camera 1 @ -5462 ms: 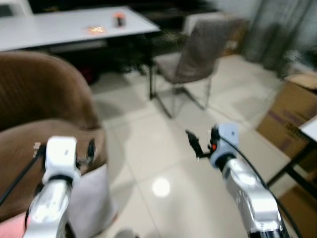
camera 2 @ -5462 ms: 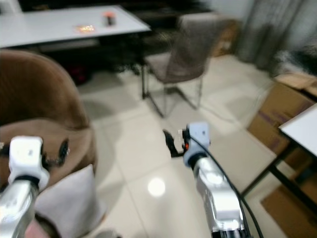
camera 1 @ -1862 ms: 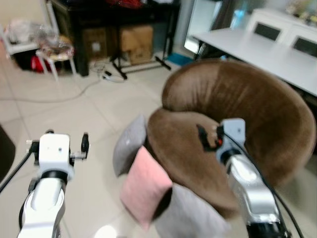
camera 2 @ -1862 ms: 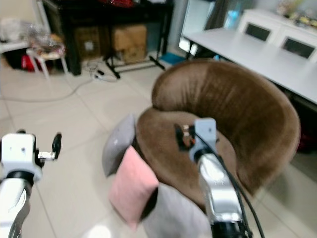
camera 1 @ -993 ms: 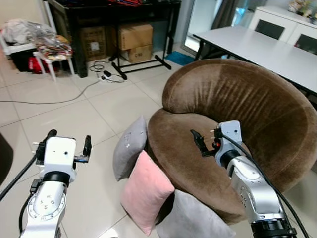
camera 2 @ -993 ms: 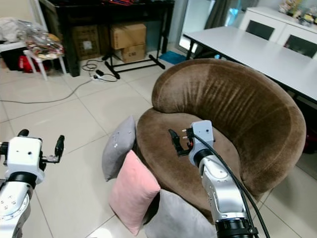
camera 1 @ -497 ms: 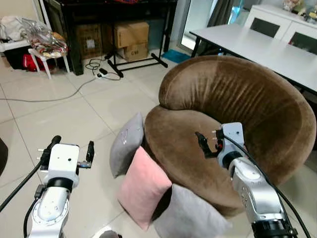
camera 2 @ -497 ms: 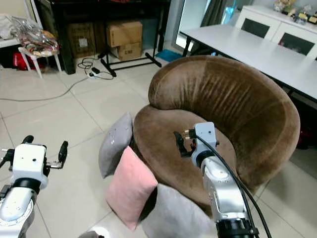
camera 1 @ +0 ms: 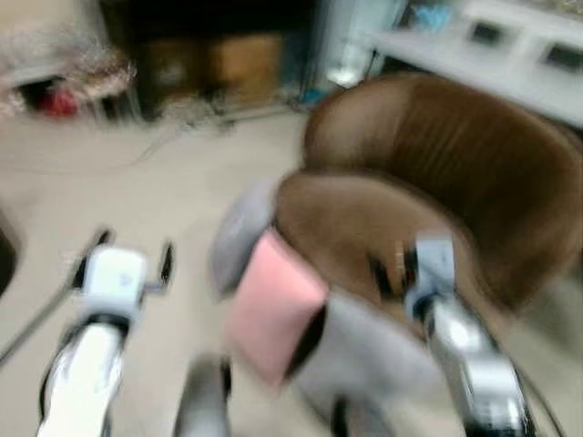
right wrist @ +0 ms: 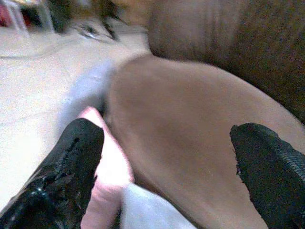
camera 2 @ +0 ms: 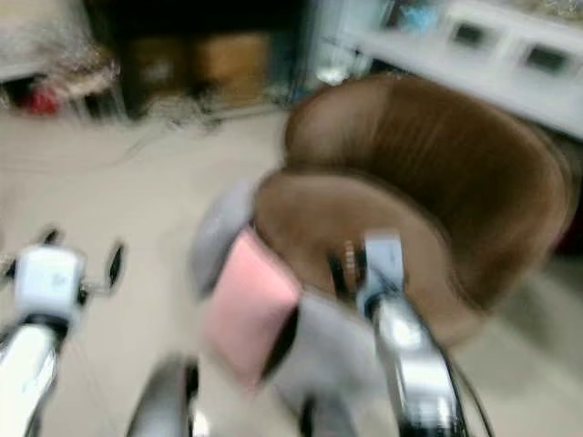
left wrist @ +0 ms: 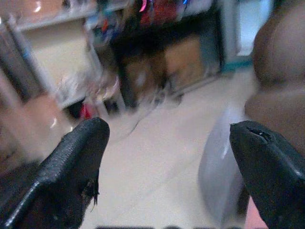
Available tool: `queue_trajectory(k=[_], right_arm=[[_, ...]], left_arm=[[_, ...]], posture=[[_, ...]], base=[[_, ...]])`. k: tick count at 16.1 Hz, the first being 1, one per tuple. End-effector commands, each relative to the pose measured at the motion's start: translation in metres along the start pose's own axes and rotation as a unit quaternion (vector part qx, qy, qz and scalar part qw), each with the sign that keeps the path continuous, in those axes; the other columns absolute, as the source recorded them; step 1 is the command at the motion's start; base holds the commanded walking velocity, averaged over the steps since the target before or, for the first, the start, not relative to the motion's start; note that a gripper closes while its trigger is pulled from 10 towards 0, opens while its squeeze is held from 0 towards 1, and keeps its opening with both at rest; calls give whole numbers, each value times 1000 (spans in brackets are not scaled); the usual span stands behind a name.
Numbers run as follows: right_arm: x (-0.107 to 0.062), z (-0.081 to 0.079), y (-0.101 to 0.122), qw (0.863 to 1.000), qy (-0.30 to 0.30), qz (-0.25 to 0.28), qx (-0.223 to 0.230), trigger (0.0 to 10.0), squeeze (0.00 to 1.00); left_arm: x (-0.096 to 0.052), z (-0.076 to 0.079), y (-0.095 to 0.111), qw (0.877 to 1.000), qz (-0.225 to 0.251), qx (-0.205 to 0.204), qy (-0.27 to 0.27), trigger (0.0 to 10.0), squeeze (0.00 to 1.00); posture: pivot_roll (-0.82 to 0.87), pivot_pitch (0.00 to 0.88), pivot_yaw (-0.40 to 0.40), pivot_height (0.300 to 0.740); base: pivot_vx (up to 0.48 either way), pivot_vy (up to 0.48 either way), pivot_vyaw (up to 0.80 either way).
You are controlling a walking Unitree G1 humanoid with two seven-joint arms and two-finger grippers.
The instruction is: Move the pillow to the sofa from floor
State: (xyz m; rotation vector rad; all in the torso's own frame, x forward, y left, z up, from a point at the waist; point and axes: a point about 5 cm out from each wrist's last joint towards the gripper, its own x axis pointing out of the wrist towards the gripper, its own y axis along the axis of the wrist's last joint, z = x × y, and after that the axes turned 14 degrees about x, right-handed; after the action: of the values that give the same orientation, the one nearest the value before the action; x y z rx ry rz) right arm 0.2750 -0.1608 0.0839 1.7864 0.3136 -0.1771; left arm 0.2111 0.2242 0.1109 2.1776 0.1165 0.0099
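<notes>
Blur hides any writing; left pincer (left wrist: 167, 167) and right pincer (right wrist: 167, 167) gape wide, empty, near pink pillow (camera 1: 273, 305).

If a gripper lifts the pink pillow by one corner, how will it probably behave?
The pink pillow looks plump and soft, so it probably sags and swings. It is likely light for its size. It leans against the brown sofa, so nudging may tip it flat.

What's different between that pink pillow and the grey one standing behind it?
The pink pillow is a warm pink; the grey pillow behind it is pale grey. The pink one stands nearer the robot, the grey one farther back. Both lean against the front of the brown sofa on the floor, neither held by a tool.
</notes>
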Motion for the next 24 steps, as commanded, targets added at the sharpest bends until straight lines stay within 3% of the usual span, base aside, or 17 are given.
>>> queue_trajectory(k=[1,11,16,19,22,24], right_arm=[[-1,-3,1,1000,8,2,4,10000,0],[0,-3,0,999,21,-9,-22,10000,0],[0,-4,-1,998,30,-16,-54,10000,0],[1,-6,0,999,17,-5,-37,10000,0],[-3,-5,-2,1000,-2,4,-20,10000,0],[-5,-3,-3,1000,-10,6,-20,10000,0]], left_arm=[[2,0,1,1000,1,-5,-2,10000,0],[-8,5,1,1000,8,-30,3,10000,0],[-8,9,1,1000,15,-10,-12,10000,0],[-7,7,2,999,23,3,-35,10000,0],[-4,1,3,998,30,12,-56,10000,0],[-3,1,4,997,35,9,-65,10000,0]], posture=[[-3,0,-66,595],[17,0,-114,595],[21,0,-121,595],[5,0,-54,595],[-21,0,32,595],[-28,0,37,595]], base=[[0,0,0],[0,0,0],[48,0,99],[0,0,800],[0,0,0],[0,0,0]])
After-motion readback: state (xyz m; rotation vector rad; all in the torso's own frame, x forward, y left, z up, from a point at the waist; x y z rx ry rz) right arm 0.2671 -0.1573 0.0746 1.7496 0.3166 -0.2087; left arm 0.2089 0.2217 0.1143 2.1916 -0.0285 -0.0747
